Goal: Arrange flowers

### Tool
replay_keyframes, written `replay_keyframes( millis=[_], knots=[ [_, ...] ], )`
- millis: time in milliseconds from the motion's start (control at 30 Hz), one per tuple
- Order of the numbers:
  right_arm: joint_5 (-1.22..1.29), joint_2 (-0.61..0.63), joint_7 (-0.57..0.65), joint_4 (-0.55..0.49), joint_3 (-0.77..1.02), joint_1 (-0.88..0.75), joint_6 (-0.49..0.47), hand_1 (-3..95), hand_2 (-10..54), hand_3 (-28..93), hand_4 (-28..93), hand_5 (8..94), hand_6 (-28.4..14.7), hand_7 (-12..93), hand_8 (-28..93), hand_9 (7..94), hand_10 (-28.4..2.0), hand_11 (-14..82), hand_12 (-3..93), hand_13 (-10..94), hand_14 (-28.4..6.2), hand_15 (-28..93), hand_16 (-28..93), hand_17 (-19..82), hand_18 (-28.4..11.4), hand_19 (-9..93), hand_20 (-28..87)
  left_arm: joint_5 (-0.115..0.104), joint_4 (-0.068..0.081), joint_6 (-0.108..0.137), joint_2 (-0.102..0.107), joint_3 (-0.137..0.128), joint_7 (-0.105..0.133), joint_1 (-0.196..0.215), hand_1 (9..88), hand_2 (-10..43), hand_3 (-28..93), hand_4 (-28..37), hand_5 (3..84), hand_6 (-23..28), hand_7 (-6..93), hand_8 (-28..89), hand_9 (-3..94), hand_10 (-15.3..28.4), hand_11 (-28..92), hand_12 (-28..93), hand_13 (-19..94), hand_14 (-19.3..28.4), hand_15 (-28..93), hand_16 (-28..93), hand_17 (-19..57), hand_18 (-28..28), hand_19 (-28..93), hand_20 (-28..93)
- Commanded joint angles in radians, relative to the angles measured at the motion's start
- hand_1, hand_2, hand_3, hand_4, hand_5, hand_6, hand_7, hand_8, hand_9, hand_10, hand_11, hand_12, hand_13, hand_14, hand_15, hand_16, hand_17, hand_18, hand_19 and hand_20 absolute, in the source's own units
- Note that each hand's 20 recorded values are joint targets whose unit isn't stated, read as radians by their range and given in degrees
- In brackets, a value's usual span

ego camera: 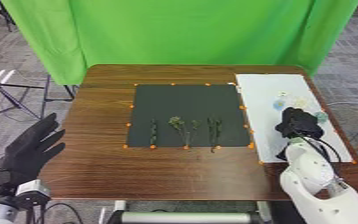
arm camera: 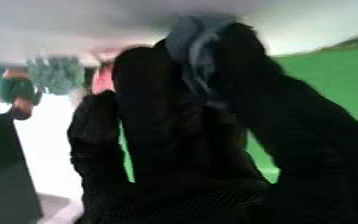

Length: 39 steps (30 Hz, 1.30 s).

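At the near left, we see our left hand relaxed with straight fingers, just beside the left edge of the brown table. At the near right, our white right arm reaches over the table edge and the near part of the white sheet, hiding some of both. Our right hand is over that sheet, its thumb and fingers pinching a blue-grey, petal-like piece; what it is exactly, we can't tell. Left of the sheet lies a dark mat with small orange markers along its edges. Green sprigs lie apart on its near half, pointing away from us, one crossing the near edge. Farther up the sheet, just past our right hand, are pale flowers and a light blue one. A tripod stands left of the table, and a green curtain hangs behind the far edge.
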Motion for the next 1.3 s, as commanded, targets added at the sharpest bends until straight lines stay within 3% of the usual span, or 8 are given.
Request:
replay_keyframes(
  millis=[33, 133, 300, 400, 700, 1000, 1300],
  knots=[
    [0.001, -0.004, -0.052, -0.04, -0.018, 0.008, 0.081, 53.1, -7.1, 85, -28, 59.4, -0.5, 57, 8, 69.6, -8.7, 38.8, 52.9, 72, -5.1, 62, 38, 34, -19.9, 86, 48, -0.002, -0.012, 0.001, 0.012, -0.029, 0.001, 0.012, 23.0, -4.4, 70, -28.3, 24.2, 1.3, 17.4, -9, 17.9, 8.5, 11, 19, 14, 11.6, 17, 7, -11.4, 17.9, 33, 10],
    [0.028, -0.013, -0.086, -0.074, -0.047, 0.037, 0.087, 53.1, -8.2, 85, -27, 60.5, -0.3, 56, 7, 70.3, -8.7, 38.2, 53.0, 72, -5.0, 62, 38, 34, -20.2, 86, 48, -0.01, -0.014, 0.013, 0.033, -0.042, 0.007, 0.021, 23.0, -4.3, 70, -28.3, 24.2, 1.2, 17.4, -9, 17.9, 8.6, 11, 19, 14, 11.7, 17, 7, -11.4, 17.9, 33, 10],
    [0.063, -0.047, -0.178, -0.112, -0.173, 0.143, 0.098, 52.8, -9.1, 86, -27, 60.8, -0.3, 56, 7, 71.4, -8.7, 37.2, 53.5, 73, -5.1, 61, 39, 35, -20.3, 87, 48, -0.011, -0.016, 0.008, 0.053, -0.073, -0.004, 0.028, 23.0, -4.3, 70, -28.3, 24.2, 1.3, 17.4, -9, 17.9, 8.5, 11, 19, 14, 11.7, 17, 7, -11.4, 17.9, 33, 10],
    [0.069, -0.087, -0.239, -0.125, -0.265, 0.214, 0.08, 52.6, -9.3, 86, -27, 60.9, -0.2, 56, 7, 71.6, -8.7, 36.9, 53.8, 73, -5.2, 61, 39, 35, -20.3, 87, 48, -0.01, -0.012, 0.011, 0.065, -0.077, -0.005, 0.023, 23.0, -4.3, 70, -28.3, 24.2, 1.3, 17.4, -9, 17.9, 8.5, 11, 19, 14, 11.7, 17, 7, -11.4, 17.9, 33, 10],
    [0.039, -0.261, -0.371, -0.059, -0.488, 0.35, 0.006, 52.4, -9.5, 86, -26, 61.5, -0.1, 55, 7, 71.9, -8.6, 36.2, 54.3, 73, -5.3, 62, 40, 35, -20.1, 87, 49, -0.014, 0.002, 0.013, 0.086, -0.054, -0.01, -0.004, 22.9, -4.3, 70, -28.3, 24.2, 1.2, 17.4, -9, 17.9, 8.6, 11, 19, 14, 11.6, 17, 7, -11.4, 17.9, 34, 10],
    [-0.024, -0.341, -0.404, 0.046, -0.599, 0.392, -0.049, 52.1, -9.5, 86, -26, 61.5, 0.0, 55, 8, 72.2, -8.4, 35.5, 54.3, 72, -5.2, 62, 40, 34, -20.0, 87, 49, -0.012, 0.012, 0.024, 0.089, -0.039, -0.014, -0.025, 23.0, -4.2, 70, -28.3, 24.2, 1.3, 17.4, -9, 17.9, 8.5, 11, 19, 14, 11.6, 17, 7, -11.4, 17.9, 34, 10],
    [-0.082, -0.409, -0.377, 0.159, -0.673, 0.44, -0.047, 51.9, -9.5, 86, -26, 61.2, 0.0, 55, 7, 73.0, -8.1, 34.4, 55.0, 72, -5.1, 61, 40, 34, -20.0, 87, 49, -0.015, 0.023, 0.027, 0.12, -0.016, -0.024, -0.055, 23.0, -4.1, 70, -28.3, 24.2, 1.3, 17.4, -9, 17.9, 8.5, 11, 19, 14, 11.6, 17, 7, -11.4, 17.9, 34, 10]
  ],
)
